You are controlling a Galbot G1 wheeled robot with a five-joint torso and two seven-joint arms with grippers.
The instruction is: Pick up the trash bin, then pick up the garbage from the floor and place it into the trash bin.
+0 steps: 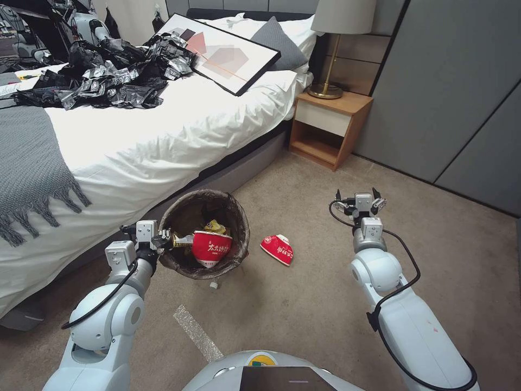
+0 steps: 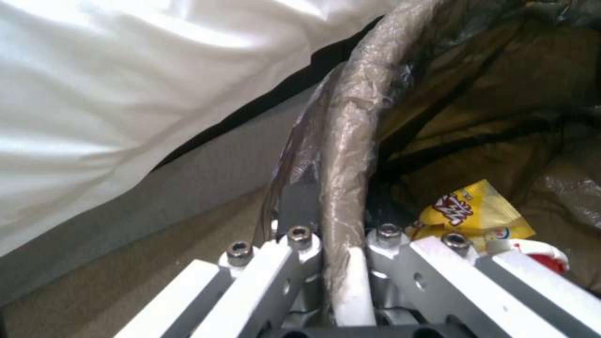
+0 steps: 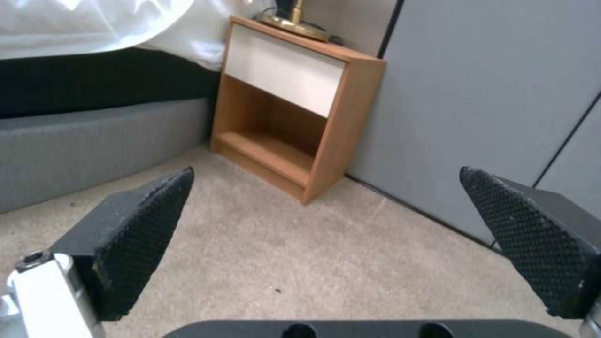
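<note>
Beige carpet runs beside a white bed. At left, the left gripper is clamped on the rim of the trash bin, which holds a noodle bowl. Another crushed bowl lies just beside it. The right gripper hovers with fingers wide apart near the nightstand.

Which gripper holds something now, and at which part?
The left gripper holds the trash bin, clamped on its bag-covered rim. The right gripper is open and holds nothing.

noodle bowl right of trash bin
</note>
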